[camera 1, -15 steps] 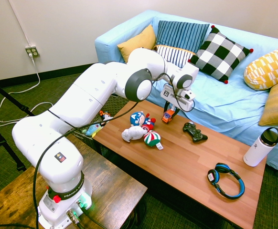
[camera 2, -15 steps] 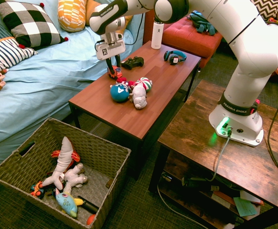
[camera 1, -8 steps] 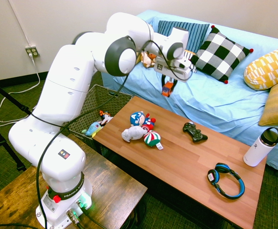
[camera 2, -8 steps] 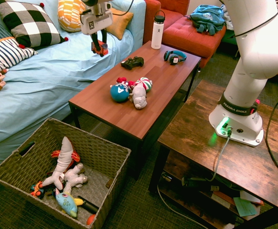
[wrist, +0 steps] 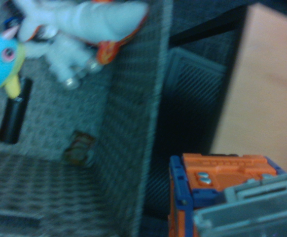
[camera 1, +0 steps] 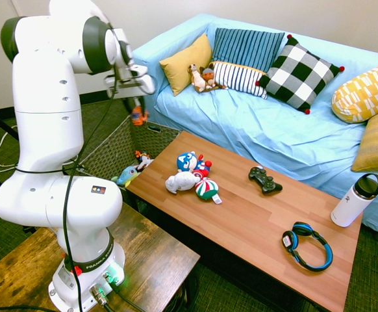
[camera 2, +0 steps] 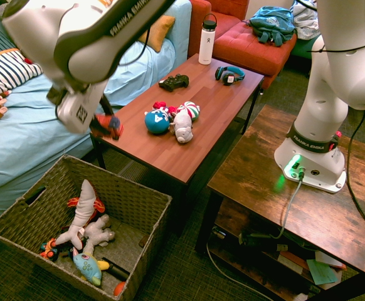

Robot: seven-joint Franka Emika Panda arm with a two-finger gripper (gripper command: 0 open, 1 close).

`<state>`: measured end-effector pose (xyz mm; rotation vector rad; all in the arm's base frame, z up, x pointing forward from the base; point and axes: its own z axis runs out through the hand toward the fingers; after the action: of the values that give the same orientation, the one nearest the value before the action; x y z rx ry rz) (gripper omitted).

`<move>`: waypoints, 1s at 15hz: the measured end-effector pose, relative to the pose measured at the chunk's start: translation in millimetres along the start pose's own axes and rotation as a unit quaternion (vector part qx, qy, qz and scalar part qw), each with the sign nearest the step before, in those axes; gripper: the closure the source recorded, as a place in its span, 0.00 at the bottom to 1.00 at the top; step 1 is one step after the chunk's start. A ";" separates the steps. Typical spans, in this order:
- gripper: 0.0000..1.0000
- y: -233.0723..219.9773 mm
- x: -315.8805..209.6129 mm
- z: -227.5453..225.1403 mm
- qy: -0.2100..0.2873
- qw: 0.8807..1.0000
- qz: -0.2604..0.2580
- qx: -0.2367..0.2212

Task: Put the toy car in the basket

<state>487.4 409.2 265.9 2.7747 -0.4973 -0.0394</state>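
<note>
Basket point(camera 2: 146, 216): big woven wicker, on floor betw sofa and table end, plush toys already inside; stiff sloping walls, wide mouth.

Gripper point(camera 2: 105, 123): pointing steeply down, clamped narrow on toy car.

Toy car point(camera 2: 109, 124): small orange-red hard plastic, prob light, rigid, bit slick; pinch across body. Hangs at fingertips, airborne nr table corner, above basket's near rim, not yet clearly over interior.
</note>
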 end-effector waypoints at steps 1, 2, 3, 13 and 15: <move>0.00 -15.2 -13.5 3.3 -0.003 1.000 -0.011 -0.003; 0.00 -22.5 -9.5 8.2 -0.013 1.000 -0.016 -0.004; 0.00 -25.2 3.2 12.4 -0.023 0.999 -0.023 0.001; 0.00 1.7 41.4 -8.8 -0.032 0.999 -0.027 0.034; 0.00 57.8 80.3 -31.7 -0.027 0.997 0.016 0.067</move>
<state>546.1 340.1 316.6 2.9024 -0.5770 -0.0766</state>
